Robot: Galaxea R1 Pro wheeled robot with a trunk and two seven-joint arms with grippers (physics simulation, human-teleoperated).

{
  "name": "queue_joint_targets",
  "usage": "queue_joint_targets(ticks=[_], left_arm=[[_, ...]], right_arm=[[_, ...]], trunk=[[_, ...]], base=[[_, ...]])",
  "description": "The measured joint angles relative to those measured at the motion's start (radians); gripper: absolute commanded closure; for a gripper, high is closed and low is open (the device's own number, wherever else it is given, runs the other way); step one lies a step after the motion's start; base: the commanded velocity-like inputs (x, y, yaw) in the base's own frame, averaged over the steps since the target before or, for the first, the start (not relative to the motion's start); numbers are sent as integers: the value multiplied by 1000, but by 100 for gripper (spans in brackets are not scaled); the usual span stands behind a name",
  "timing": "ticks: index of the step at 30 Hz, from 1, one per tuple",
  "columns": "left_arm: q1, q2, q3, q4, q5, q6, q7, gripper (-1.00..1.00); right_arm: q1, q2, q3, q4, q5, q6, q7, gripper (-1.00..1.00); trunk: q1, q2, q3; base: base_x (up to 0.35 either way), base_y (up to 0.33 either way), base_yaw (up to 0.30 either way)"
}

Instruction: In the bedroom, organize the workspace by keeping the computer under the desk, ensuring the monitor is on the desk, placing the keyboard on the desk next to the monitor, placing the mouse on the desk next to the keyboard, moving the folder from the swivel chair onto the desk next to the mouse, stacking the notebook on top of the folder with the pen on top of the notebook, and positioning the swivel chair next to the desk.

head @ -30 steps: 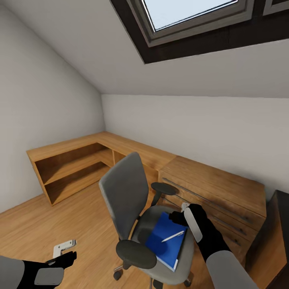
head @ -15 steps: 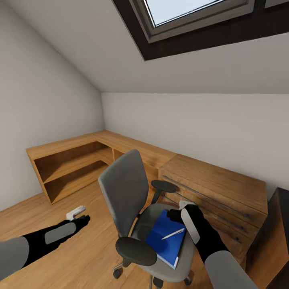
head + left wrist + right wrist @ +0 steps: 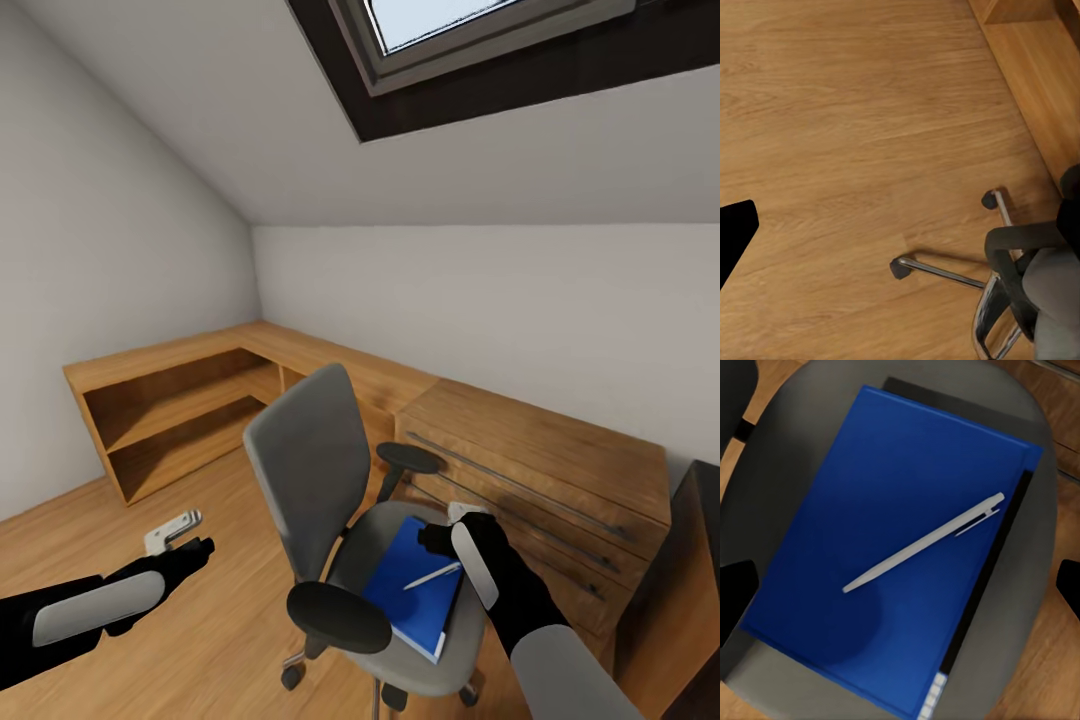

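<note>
Swivel chair with folder and pen, both arms reaching in

The grey swivel chair (image 3: 345, 545) stands on the wood plank floor (image 3: 210, 600) in front of a light wooden drawer chest (image 3: 540, 480), under a sloped ceiling with a dark-framed skylight (image 3: 500, 50). The blue folder (image 3: 418, 585) lies flat on its seat with the white pen (image 3: 432, 576) on top. The right gripper (image 3: 462, 518) hovers just over the folder's far edge; the left gripper (image 3: 175, 530) is held out above the floor, left of the chair.

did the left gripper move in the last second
Yes. In the head view the left gripper has gone from low on the floor near the view's bottom edge up and forward, toward the wooden shelf unit, which barely shifts.
</note>
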Motion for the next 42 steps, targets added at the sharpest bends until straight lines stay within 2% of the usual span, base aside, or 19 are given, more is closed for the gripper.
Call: queue_joint_targets(ticks=[36, 40, 41, 42], left_arm=[[0, -3, -27, -3, 0, 0, 0, -100], [0, -3, -31, -5, 0, 0, 0, -100], [0, -4, -72, -5, -1, 0, -1, -100], [0, -4, -86, -5, -4, 0, -1, -100]], right_arm=[[2, -1, -3, 10, -3, -12, -2, -100], [1, -1, -4, 13, -3, -12, -2, -100], [1, -3, -5, 14, -2, -11, -2, -100], [1, -4, -4, 16, -2, -11, -2, -100]], trunk=[[138, -252, -113], [138, -252, -113], [138, -252, -113], [138, -252, -113]], base=[[0, 0, 0], [0, 0, 0], [8, 0, 0], [27, 0, 0]])
